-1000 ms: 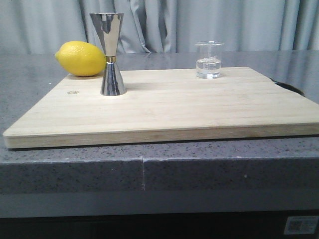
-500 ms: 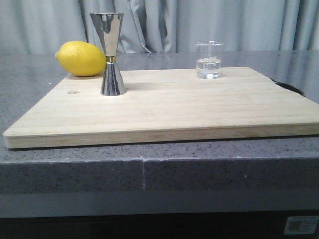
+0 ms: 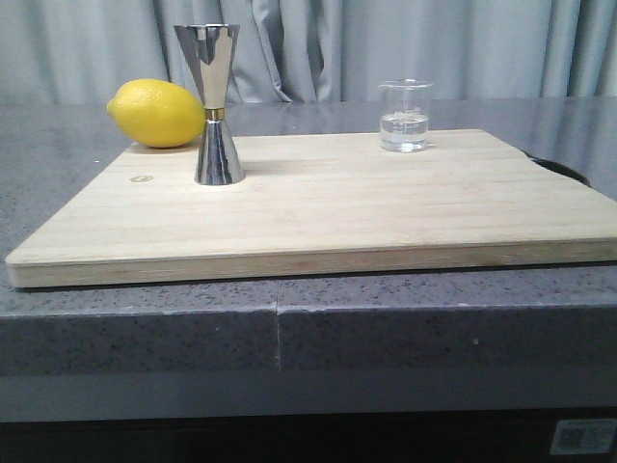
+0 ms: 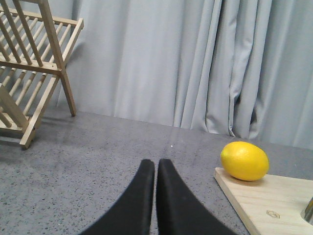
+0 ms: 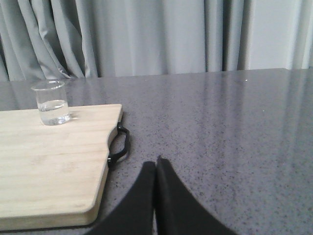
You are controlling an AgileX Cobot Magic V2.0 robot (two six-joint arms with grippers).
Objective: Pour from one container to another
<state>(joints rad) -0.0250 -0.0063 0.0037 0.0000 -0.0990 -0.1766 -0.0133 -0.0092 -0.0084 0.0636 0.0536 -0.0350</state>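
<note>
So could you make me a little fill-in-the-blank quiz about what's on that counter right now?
1. The glass beaker holds a clear ____.
2. The steel jigger stands upright on the wooden ____.
3. The yellow fruit behind the jigger is a ____.
4. Both the left gripper and right gripper have their fingers ____.

Missing words: liquid; board; lemon; shut

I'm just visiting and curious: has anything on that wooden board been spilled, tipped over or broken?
Nothing stands out. The glass beaker and steel jigger stand upright on the dry board; the lemon looks whole.
</note>
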